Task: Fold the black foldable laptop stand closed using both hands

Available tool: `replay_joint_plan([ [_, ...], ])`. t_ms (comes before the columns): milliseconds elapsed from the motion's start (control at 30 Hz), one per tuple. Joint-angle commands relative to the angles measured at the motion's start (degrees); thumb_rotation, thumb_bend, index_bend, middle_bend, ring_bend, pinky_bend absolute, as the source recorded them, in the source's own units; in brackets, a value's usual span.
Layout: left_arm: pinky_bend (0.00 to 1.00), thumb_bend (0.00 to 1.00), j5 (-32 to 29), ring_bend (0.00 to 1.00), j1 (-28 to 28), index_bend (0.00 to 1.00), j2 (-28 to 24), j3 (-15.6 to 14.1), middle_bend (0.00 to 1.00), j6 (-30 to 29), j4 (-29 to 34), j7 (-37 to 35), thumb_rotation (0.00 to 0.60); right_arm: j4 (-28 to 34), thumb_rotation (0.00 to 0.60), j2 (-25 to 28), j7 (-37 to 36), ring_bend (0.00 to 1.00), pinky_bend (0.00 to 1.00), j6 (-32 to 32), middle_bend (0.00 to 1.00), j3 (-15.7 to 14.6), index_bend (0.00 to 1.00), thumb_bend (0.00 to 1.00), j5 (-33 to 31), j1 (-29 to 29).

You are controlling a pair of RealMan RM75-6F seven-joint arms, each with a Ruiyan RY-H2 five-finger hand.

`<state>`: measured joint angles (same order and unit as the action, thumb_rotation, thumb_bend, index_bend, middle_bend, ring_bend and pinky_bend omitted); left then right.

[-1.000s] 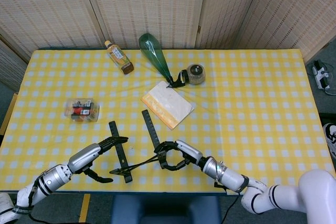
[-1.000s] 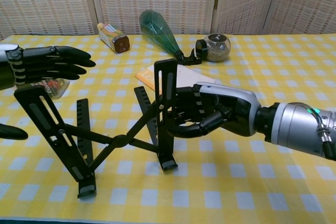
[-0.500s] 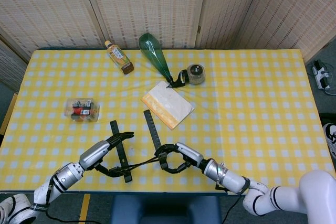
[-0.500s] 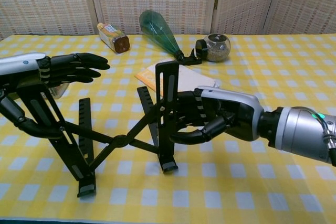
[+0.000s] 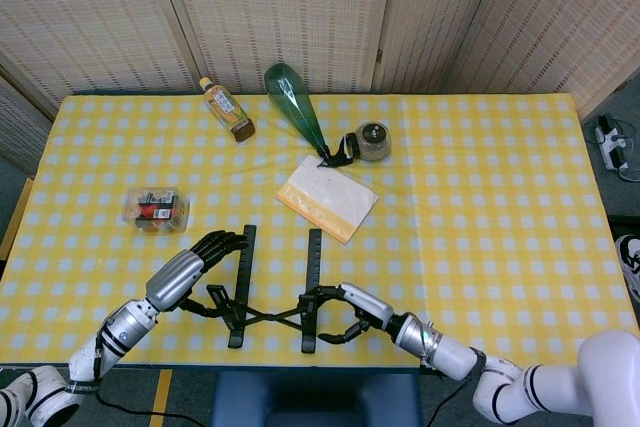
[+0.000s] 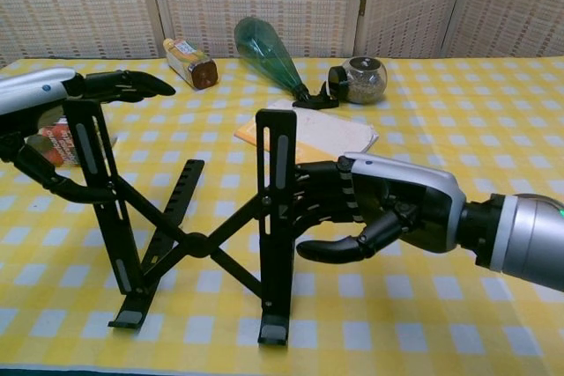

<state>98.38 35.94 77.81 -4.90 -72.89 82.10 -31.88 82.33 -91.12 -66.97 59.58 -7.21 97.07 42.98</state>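
At table's 6 o'clock edge, I've got 1 laptop stand (image 5: 270,292) with 2 hands on it.
Vs 1 s ago its uprights swung parallel; left hand's thumb touches left upright, right hand (image 5: 345,309) curls on right upright.

head view overhead, chest view low, close

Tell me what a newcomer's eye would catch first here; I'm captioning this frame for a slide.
First, the black laptop stand at the near table edge, its two uprights raised and joined by crossed bars. The left hand's thumb touches one upright and the right hand's fingers rest against the other. Behind them, a green bottle lies on its side on the yellow checked tablecloth.
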Motion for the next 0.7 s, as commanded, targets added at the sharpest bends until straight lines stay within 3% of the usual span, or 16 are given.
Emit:
replay_joint_plan([
  [33, 0.01, 0.20, 0.81, 0.09, -0.12, 0.28, 1.31, 1.09, 0.17, -1.13, -1.33, 2.45, 0.600, 0.25, 0.600, 0.16, 0.61, 0.29, 0.25, 0.81, 0.30, -0.52, 0.36, 0.33, 0.46, -0.58],
  [400, 0.00, 0.20, 0.13, 0.10, 0.39, 0.31, 3.53, 3.69, 0.18, -1.98, -3.07, 3.86, 0.600, 1.17, 0.600, 0.14, 0.97, 0.27, 0.24, 2.60, 0.30, -1.93, 0.36, 0.34, 2.41, -1.19],
  [567, 0.00, 0.20, 0.07, 0.10, -0.12, 0.31, 1.64, 2.60, 0.18, -1.87, -2.64, -0.19, 0.600, 2.17, 0.600, 0.76, 1.42, 0.27, 0.24, 3.32, 0.30, -1.99, 0.36, 0.34, 2.84, -1.17],
  [700, 0.00, 0.20, 1.26, 0.09, -0.25, 0.30, -1.37, 0.05, 0.18, -0.56, -2.73, -4.25, 0.600, 4.02, 0.600, 1.98, 2.71, 0.26, 0.23, 3.26, 0.30, -2.00, 0.36, 0.34, 3.54, -0.55],
])
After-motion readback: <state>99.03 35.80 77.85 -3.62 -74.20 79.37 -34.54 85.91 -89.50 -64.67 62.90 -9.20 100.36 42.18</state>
